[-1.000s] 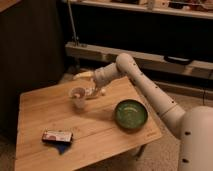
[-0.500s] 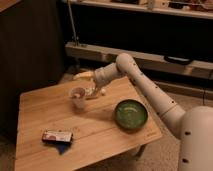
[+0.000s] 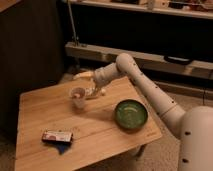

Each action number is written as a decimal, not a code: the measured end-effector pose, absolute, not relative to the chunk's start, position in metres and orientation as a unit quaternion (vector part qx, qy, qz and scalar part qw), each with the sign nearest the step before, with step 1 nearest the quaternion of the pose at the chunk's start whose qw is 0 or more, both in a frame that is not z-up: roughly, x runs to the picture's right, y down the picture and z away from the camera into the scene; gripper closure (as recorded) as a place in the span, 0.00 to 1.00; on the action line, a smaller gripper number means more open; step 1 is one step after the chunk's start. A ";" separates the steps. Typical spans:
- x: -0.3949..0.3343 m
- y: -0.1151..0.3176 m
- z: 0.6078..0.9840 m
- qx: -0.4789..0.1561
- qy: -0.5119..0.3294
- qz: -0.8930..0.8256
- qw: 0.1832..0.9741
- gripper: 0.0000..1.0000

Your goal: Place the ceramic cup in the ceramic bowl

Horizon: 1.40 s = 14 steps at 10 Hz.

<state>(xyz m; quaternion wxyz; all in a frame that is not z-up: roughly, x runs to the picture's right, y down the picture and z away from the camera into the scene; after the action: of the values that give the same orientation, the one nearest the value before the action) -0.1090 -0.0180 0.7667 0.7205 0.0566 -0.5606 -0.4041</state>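
The ceramic cup (image 3: pixel 77 98), off-white with a reddish-brown inside, stands upright on the wooden table (image 3: pixel 100 135), left of centre. My gripper (image 3: pixel 91 93) is in the air, well above the height of the cup's rim, with the arm reaching in from the right. The ceramic bowl (image 3: pixel 131 114), green inside with a darker rim, sits on the table to the right of the cup, about a hand's width away, and nothing is in it.
A flat red-and-white packet (image 3: pixel 56 136) lies near the table's front left over a small blue item. Dark shelving (image 3: pixel 150 55) runs behind the table.
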 end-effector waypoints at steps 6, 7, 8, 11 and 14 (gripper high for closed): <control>-0.107 -0.020 0.766 0.055 -0.552 -0.413 0.722 0.20; -0.099 -0.026 0.764 0.054 -0.529 -0.424 0.733 0.20; -0.087 -0.033 0.764 0.052 -0.500 -0.436 0.746 0.20; -0.034 -0.052 0.769 0.033 -0.406 -0.468 0.784 0.20; -0.028 -0.048 0.786 0.016 -0.388 -0.502 0.772 0.20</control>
<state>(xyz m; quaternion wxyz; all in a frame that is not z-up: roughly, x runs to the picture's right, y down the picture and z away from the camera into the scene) -0.0281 -0.0484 0.7858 0.7724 0.0157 -0.3884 -0.5023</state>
